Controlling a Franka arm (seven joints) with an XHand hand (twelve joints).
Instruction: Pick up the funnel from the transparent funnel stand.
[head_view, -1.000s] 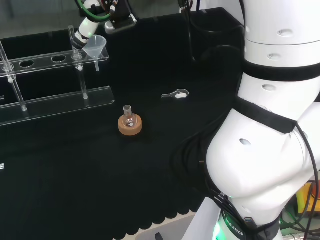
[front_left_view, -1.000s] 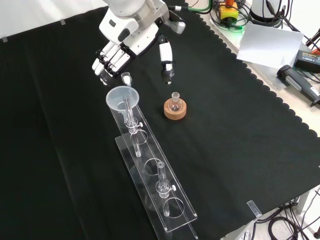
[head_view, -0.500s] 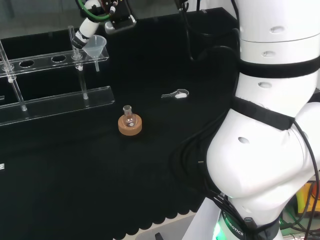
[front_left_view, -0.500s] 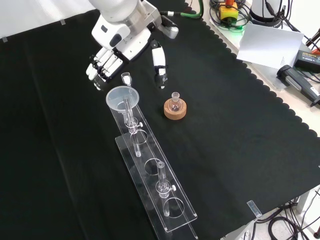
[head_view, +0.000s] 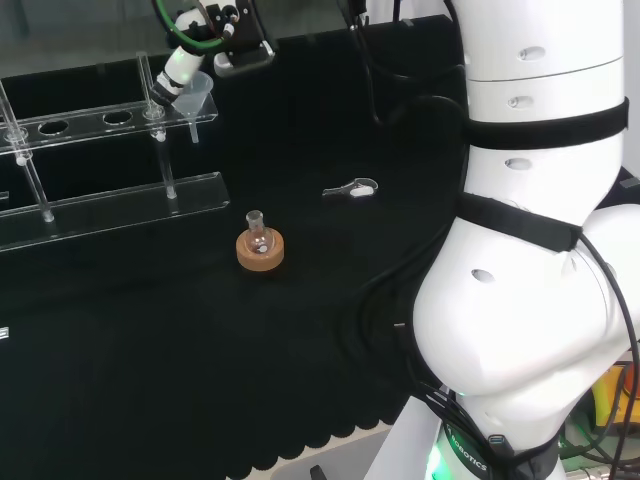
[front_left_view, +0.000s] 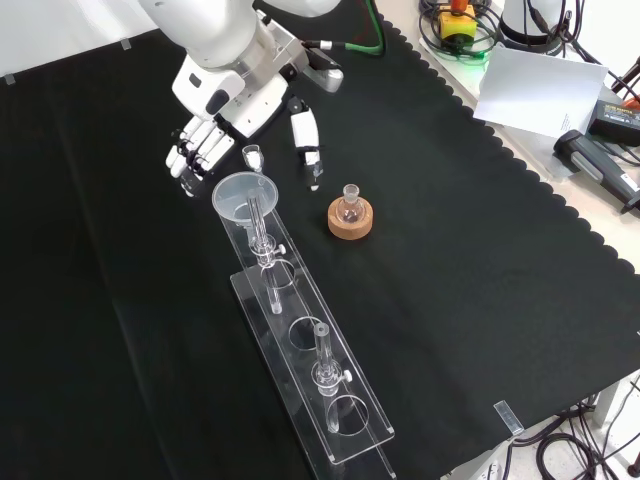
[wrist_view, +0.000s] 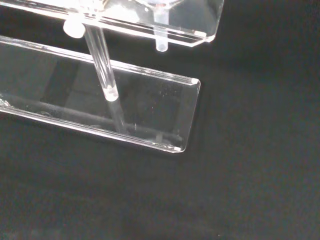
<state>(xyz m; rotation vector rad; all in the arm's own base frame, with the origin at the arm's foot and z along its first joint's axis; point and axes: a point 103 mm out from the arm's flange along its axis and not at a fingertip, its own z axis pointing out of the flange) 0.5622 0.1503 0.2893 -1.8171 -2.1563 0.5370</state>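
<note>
Hand (front_left_view: 215, 125) hangs open and empty astride funnel (front_left_view: 238, 195), seated in clear stand (front_left_view: 300, 330) on desk (front_left_view: 480, 250), likely to pinch it.

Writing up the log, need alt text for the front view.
The robot hand, fingers open, hovers just beyond the clear funnel seated in the end of the transparent funnel stand on black cloth. A small flask on a cork ring sits to its right.

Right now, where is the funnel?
In the front view, the funnel sits in the end hole of the clear stand, just below the open hand.
</note>
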